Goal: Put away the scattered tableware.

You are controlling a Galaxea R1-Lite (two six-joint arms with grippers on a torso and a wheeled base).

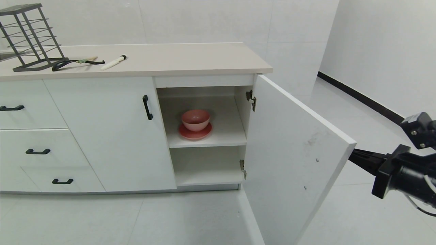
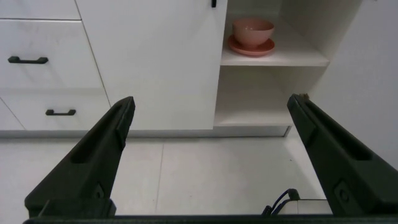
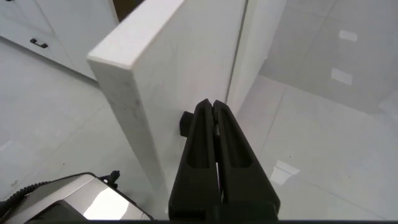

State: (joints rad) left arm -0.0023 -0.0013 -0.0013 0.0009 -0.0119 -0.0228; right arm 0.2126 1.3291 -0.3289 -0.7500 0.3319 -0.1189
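A pink bowl (image 1: 195,119) sits on a red plate (image 1: 195,133) on the upper shelf of the open cabinet; the left wrist view shows the same bowl (image 2: 253,30) and plate (image 2: 252,48). The white cabinet door (image 1: 293,153) stands swung out to the right. My right gripper (image 1: 356,156) is behind the door's outer face, its tip hidden by the door edge. In the right wrist view this gripper (image 3: 211,107) is shut, its tip against the door (image 3: 168,56) beside a black handle (image 3: 185,122). My left gripper (image 2: 211,102) hangs open above the floor, facing the cabinet.
On the countertop (image 1: 190,58) at far left stand a black wire rack (image 1: 30,37), a black utensil (image 1: 68,63) and a white-handled utensil (image 1: 114,62). Closed drawers (image 1: 37,151) lie left of the cabinet. The lower shelf (image 1: 207,173) holds nothing. A wall runs along the right.
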